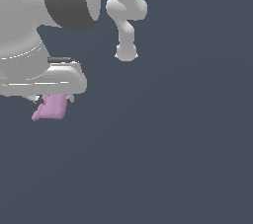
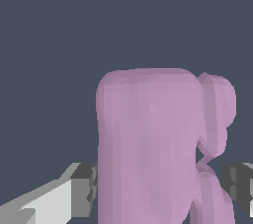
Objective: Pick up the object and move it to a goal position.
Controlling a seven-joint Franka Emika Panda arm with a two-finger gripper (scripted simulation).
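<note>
Object [image 1: 51, 107] lower left of exterior frame, directly under gripper [image 1: 53, 98], between jaws; contact unclear, grip state indeterminate.

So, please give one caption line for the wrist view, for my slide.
Wrist view: the pink-lilac object sits between the gripper fingers.

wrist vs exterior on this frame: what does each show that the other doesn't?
Wrist only: a close view of both fingers flanking the pink object, one on each side. They look close to it, though contact can't be confirmed.

Exterior only: the arm links and the gripper body seen from outside, covering the top of the object, which pokes out below it.

Both: the pink lumpy object at the gripper, against a plain dark grey background.
</note>
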